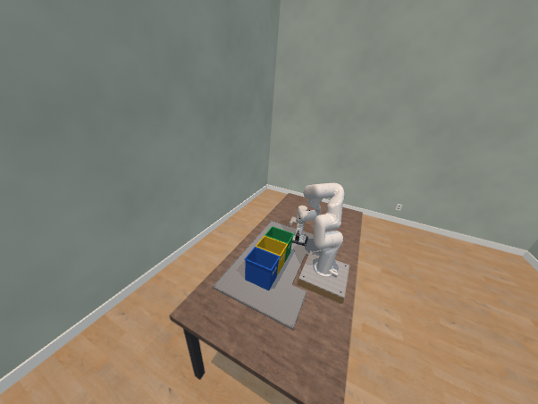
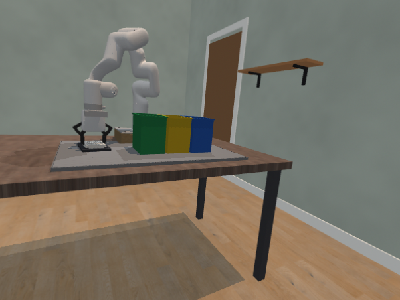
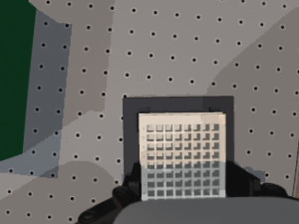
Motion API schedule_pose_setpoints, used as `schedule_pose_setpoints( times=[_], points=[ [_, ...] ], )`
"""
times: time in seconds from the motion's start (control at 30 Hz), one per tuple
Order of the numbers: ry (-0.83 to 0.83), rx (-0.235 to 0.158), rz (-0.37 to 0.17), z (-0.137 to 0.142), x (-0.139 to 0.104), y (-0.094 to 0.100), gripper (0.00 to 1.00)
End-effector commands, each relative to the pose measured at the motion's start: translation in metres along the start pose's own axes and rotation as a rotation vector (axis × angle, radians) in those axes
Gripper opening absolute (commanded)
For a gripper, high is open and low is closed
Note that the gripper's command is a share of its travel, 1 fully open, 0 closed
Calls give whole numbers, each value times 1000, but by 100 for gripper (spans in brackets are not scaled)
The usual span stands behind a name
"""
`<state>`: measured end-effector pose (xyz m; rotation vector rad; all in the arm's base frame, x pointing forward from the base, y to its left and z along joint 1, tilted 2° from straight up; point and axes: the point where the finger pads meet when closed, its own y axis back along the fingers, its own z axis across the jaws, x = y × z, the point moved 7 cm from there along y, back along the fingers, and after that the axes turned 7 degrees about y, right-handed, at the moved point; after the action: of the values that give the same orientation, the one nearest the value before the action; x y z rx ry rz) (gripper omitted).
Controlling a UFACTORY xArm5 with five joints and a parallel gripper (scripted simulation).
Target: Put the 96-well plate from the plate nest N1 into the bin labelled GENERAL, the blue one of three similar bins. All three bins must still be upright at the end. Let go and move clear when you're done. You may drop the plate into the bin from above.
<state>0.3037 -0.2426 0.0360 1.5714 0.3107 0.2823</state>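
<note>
The white 96-well plate (image 3: 181, 155) (image 2: 94, 144) lies in the black plate nest N1 (image 3: 131, 106) (image 2: 100, 149) on the grey perforated mat (image 3: 199, 49) (image 2: 149, 159) (image 1: 268, 304). My gripper (image 3: 181, 176) (image 2: 93, 141) (image 1: 299, 239) is down over the nest, its two black fingers shut on the plate's left and right sides. The blue GENERAL bin (image 1: 261, 267) (image 2: 200, 134) stands upright at the far end of a row from the nest, beyond the yellow bin (image 1: 271, 246) (image 2: 178, 134) and the green bin (image 1: 279, 234) (image 2: 149, 133) (image 3: 12, 74), which is nearest the nest.
The arm's base stands on a wooden block (image 1: 323, 286) beside the mat. The three bins touch each other in a row. The brown table (image 1: 250, 340) has a long edge near the mat. A door (image 2: 220, 86) and a wall shelf (image 2: 282, 66) lie beyond.
</note>
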Motion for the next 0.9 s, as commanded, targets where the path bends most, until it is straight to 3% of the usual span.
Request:
schedule_pose_setpoints(
  times=[0.0, 0.87],
  points=[
    [0, -3, 2, 1, 1, 1, 0],
    [0, -3, 2, 1, 0, 17, 0]
  ],
)
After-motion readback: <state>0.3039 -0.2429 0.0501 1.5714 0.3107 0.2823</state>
